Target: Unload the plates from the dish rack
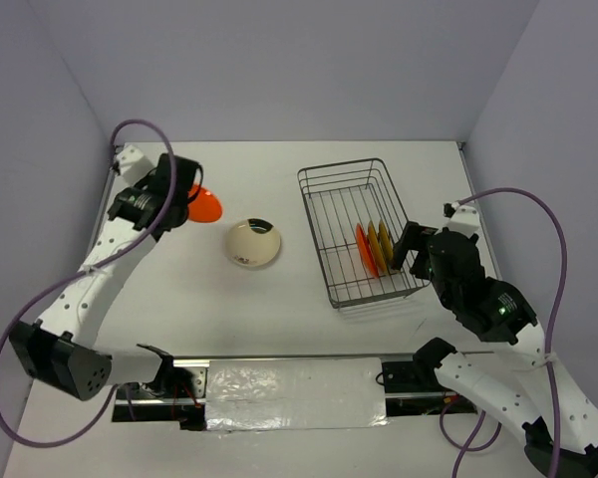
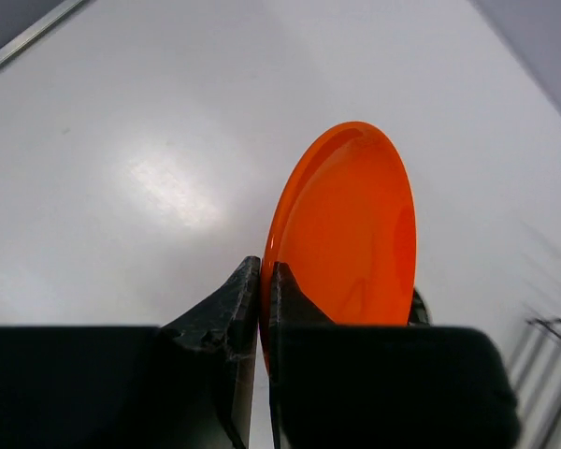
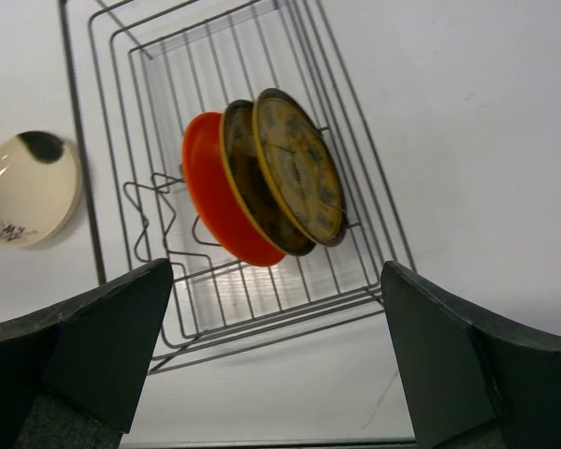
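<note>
My left gripper [image 1: 182,199] is shut on the rim of a glossy orange plate [image 1: 205,206] at the far left of the table. In the left wrist view the fingers [image 2: 265,271] pinch that plate [image 2: 346,224] by its edge. A cream plate with a dark patch [image 1: 253,242] lies flat on the table. It also shows in the right wrist view [image 3: 28,187]. The grey wire dish rack [image 1: 310,214] holds a second orange plate [image 3: 215,201] and two olive-yellow patterned plates [image 3: 299,168] upright. My right gripper [image 1: 411,249] is open and empty, just right of the rack's near end.
Grey walls enclose the white table on three sides. The far half of the rack [image 3: 168,112] holds no plates. A foil-covered strip [image 1: 294,391] lies between the arm bases at the near edge.
</note>
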Controlling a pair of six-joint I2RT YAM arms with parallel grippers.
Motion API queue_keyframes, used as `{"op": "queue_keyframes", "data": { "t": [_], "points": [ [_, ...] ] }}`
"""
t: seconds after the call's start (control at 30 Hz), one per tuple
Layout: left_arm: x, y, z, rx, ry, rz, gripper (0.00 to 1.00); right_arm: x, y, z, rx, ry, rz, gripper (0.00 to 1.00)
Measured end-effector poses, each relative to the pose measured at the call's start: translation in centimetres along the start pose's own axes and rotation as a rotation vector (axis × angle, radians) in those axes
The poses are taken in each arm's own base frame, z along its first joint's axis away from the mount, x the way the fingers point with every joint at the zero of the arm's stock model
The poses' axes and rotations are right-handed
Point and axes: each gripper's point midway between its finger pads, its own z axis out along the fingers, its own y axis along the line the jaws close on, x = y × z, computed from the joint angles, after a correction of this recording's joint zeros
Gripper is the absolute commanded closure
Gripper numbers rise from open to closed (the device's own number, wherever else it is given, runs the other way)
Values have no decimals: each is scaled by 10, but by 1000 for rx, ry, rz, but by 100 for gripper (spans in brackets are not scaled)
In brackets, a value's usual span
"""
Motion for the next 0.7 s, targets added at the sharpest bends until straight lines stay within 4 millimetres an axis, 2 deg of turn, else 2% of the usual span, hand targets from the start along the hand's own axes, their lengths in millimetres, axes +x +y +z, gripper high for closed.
{"op": "queue_keyframes", "data": {
  "t": [0.07, 0.17, 0.23, 0.33, 0.37, 0.43, 0.47, 0.5, 0.53, 0.57, 0.63, 0.7],
  "points": [
    [4, 39, 23, -86, 7, -48, 100, 3, 8, 1, -47, 2, -1, 0],
    [17, 82, 55, -192, 39, -117, 100, 8, 14, 1, -99, 5, -7, 0],
    [29, 103, 73, -251, 66, -147, 100, 11, 18, 2, -122, 9, -15, 0],
    [51, 121, 95, -308, 119, -177, 98, 17, 24, 5, -154, 27, -36, 1],
    [58, 124, 101, -322, 137, -176, 88, 20, 26, 7, -163, 37, -46, 1],
    [73, 126, 111, -334, 167, -173, 76, 28, 31, 10, -190, 63, -74, 1],
    [81, 127, 115, -337, 182, -175, 62, 33, 34, 12, -205, 80, -88, 1],
    [88, 129, 117, -341, 197, -174, 53, 38, 37, 15, -214, 100, -105, 2],
    [95, 131, 119, -347, 209, -175, 36, 43, 40, 18, -223, 123, -123, 4],
    [101, 133, 120, -346, 219, -176, 26, 47, 42, 21, -224, 144, -138, 5],
    [112, 137, 122, -351, 236, -187, 10, 56, 44, 28, -219, 189, -167, 8],
    [122, 142, 123, -353, 251, -189, 3, 65, 45, 36, -201, 233, -198, 13]
  ]
}}
